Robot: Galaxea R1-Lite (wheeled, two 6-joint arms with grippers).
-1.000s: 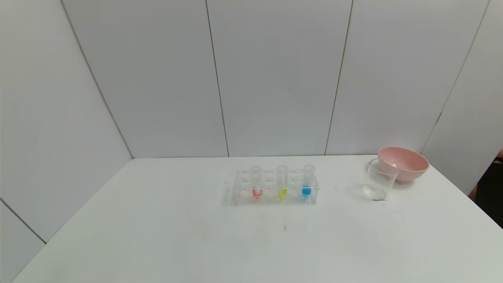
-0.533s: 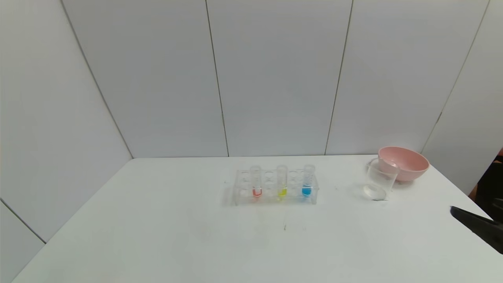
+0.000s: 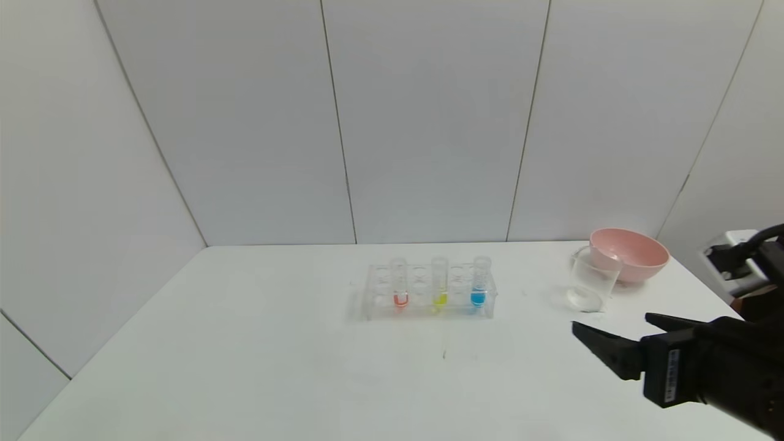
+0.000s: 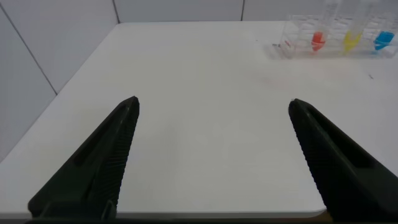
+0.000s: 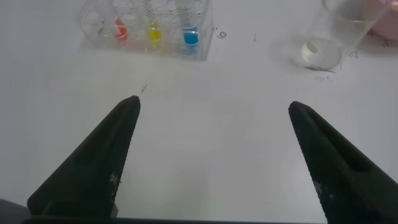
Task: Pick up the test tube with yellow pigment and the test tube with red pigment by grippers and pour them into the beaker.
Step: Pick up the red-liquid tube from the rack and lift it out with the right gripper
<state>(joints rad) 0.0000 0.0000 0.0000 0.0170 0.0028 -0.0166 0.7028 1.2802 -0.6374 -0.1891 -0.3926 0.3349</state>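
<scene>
One clear tube rack (image 3: pixel 429 293) stands mid-table, holding three upright tubes in a row: the test tube with red pigment (image 3: pixel 399 283) at the left, the test tube with yellow pigment (image 3: pixel 439 282) in the middle, and a tube with blue liquid (image 3: pixel 480 282) at the right. The rack appears to have further holes between them, though the clear plastic makes the count hard to read. To the right, well apart from the rack, stands one beaker (image 3: pixel 591 279), and just beyond it, touching or nearly so, one pink bowl (image 3: pixel 629 253).

The right gripper (image 3: pixel 612 334) hangs over the near right part of the white table (image 3: pixel 245 355), near the beaker, its two fingers spread wide and holding nothing. The left gripper (image 4: pixel 214 155) shows only in its own wrist view, fingers also spread wide, empty, over the near left of the table with the rack far off.
</scene>
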